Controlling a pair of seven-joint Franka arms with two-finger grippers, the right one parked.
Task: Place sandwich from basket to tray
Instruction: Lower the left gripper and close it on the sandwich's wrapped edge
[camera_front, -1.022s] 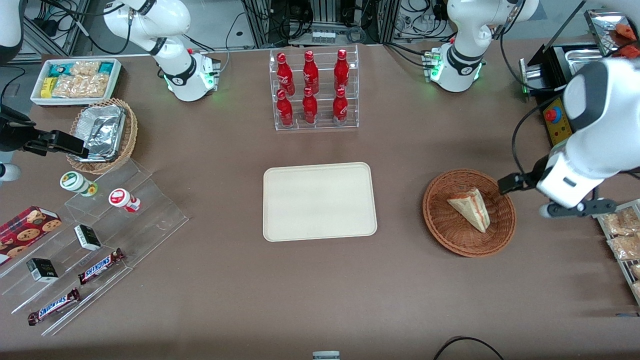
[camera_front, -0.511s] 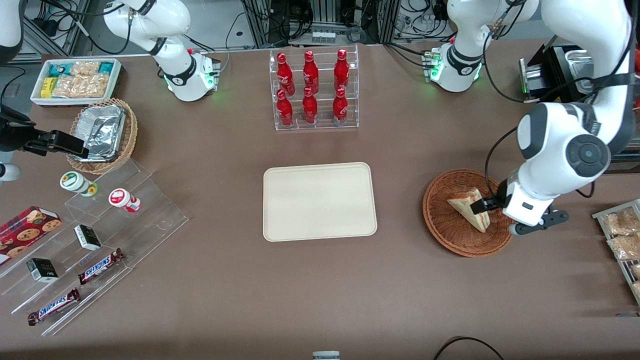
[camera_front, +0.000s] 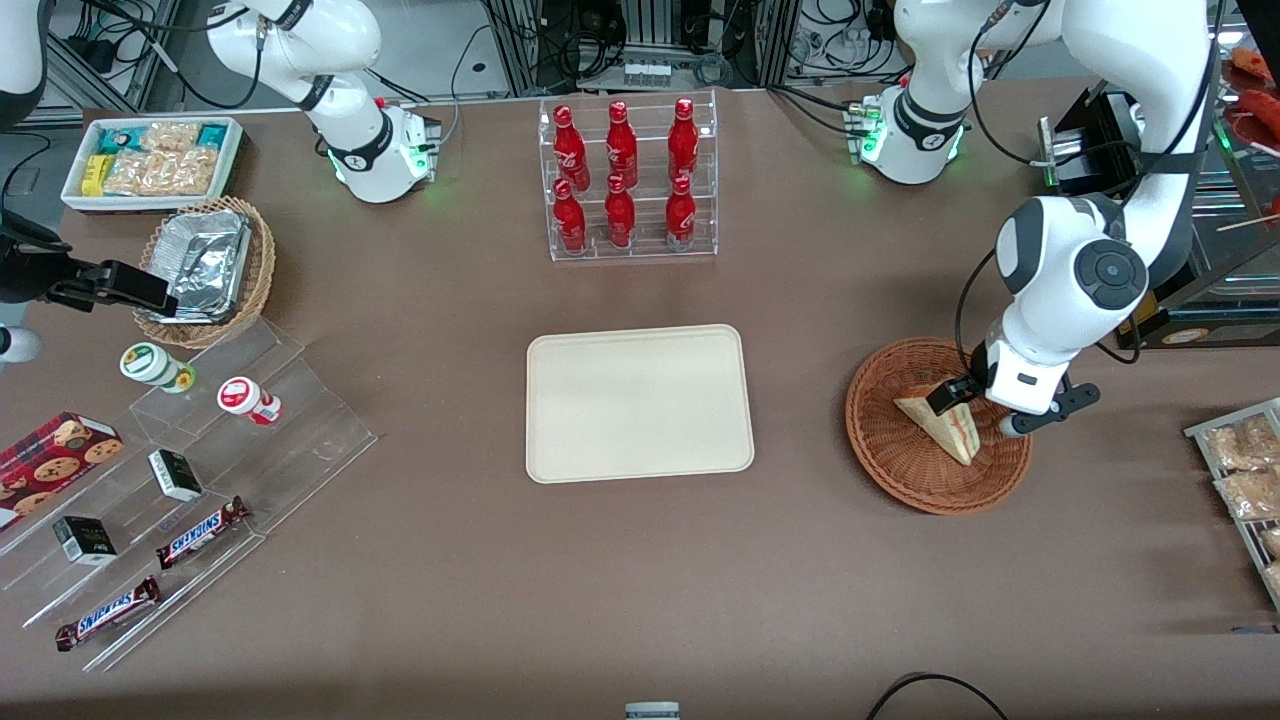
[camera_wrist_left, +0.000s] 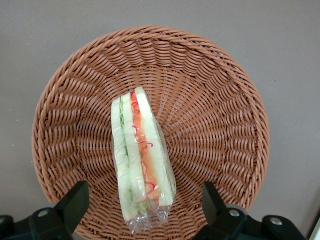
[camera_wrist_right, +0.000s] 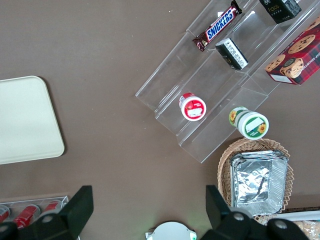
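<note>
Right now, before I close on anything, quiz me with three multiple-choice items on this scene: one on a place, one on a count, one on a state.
1. Where is the sandwich?
A. in the basket
B. on the tray
C. on the bare table

2. How many red bottles stand in the clear rack?
A. four
B. six
C. eight

3. How is the gripper?
A. shut on the sandwich
B. open, a finger on either side of the sandwich
C. open above the tray

Key:
1 A: the wedge lies on the basket's weave, and nothing lies on the tray.
2 B: two rows of three.
3 B: in the left wrist view both fingers stand apart, clear of the wrapped wedge.
</note>
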